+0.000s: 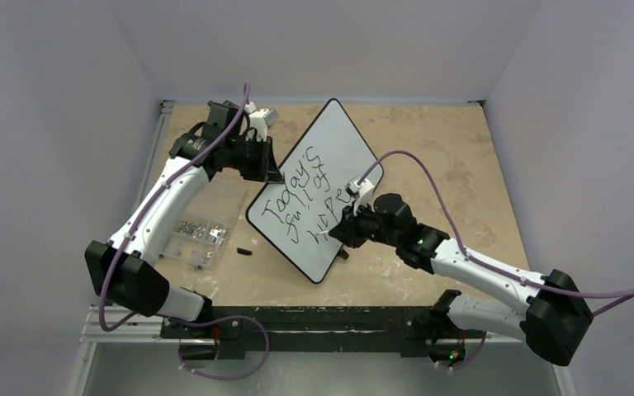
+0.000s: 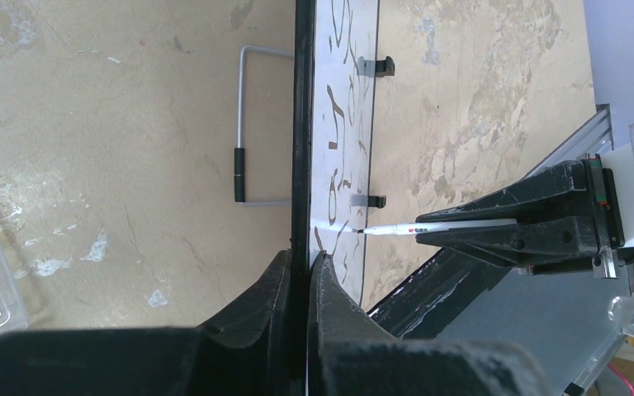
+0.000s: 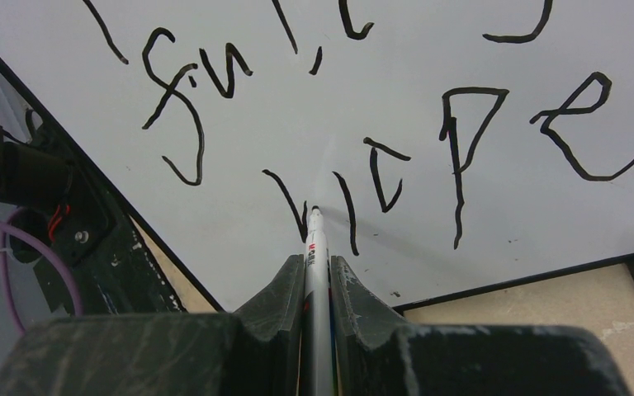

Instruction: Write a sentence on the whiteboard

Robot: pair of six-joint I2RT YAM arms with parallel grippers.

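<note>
The whiteboard [image 1: 343, 136] stands slanted across the middle of the table. The sentence [image 1: 293, 183] on it runs in black slanted lines, "Today's full of hope". My left gripper [image 1: 274, 175] is shut on the board's black rim [image 2: 301, 124] at its left edge, its jaws [image 2: 304, 257] pinching both faces. My right gripper [image 1: 340, 233] is shut on a white marker [image 3: 314, 247], and the marker's tip rests on the board [image 3: 239, 214] at the foot of the last word [image 3: 462, 140]. The left wrist view shows that marker [image 2: 396, 228] touching the board.
A clear plastic box of screws [image 1: 202, 227] lies left of the board under my left arm. A small black cap [image 1: 243, 251] sits on the table beside it. Behind the board is a wire stand [image 2: 243, 124]. Black feet [image 2: 377, 64] stick out past the board's edge.
</note>
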